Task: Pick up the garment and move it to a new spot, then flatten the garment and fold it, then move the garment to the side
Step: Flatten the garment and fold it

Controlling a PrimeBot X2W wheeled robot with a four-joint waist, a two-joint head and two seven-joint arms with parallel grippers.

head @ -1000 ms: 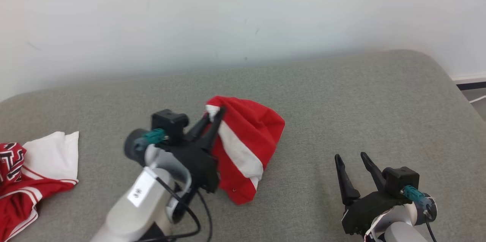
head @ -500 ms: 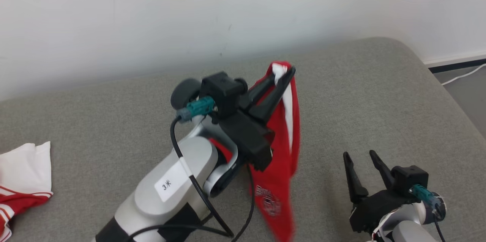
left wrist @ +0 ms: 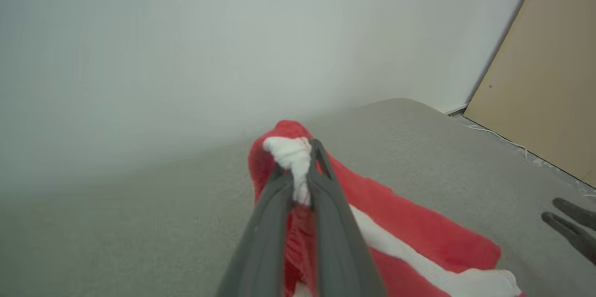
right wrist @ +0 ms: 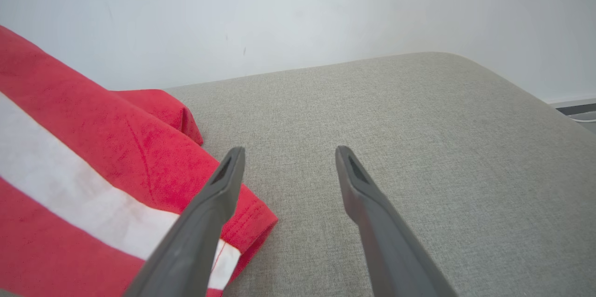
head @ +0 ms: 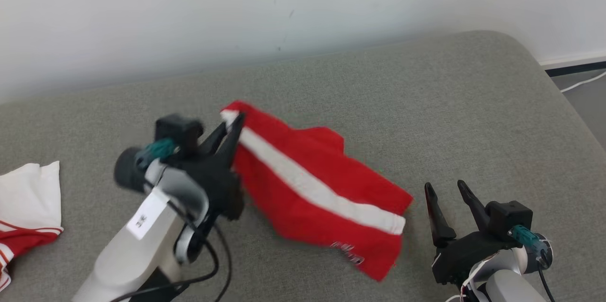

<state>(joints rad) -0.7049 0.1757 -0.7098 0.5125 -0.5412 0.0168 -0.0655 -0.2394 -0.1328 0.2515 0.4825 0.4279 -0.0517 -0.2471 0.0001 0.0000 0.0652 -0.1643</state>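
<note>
The garment [head: 322, 188] is red with a white stripe and lies stretched across the grey cushion, running from upper left to lower right. My left gripper [head: 234, 119] is shut on its upper left corner, pinching a bunched white and red bit [left wrist: 293, 157] between the fingers [left wrist: 326, 204]. The garment [left wrist: 419, 236] trails off to the right in the left wrist view. My right gripper [head: 442, 188] stands open just right of the garment's lower end, with nothing between its fingers [right wrist: 219, 190]. The garment's hem [right wrist: 139, 180] lies just left of them.
A second red and white garment [head: 23, 217] lies at the cushion's left edge. The grey cushion [head: 426, 103] ends at a white wall behind and drops off at the right, where a floor with a white cable [head: 580, 84] shows. A tan board [left wrist: 549, 78] leans at the right.
The left gripper has swung down and left from its raised position, and the garment now lies spread out on the cushion instead of hanging. The right gripper has stayed in place.
</note>
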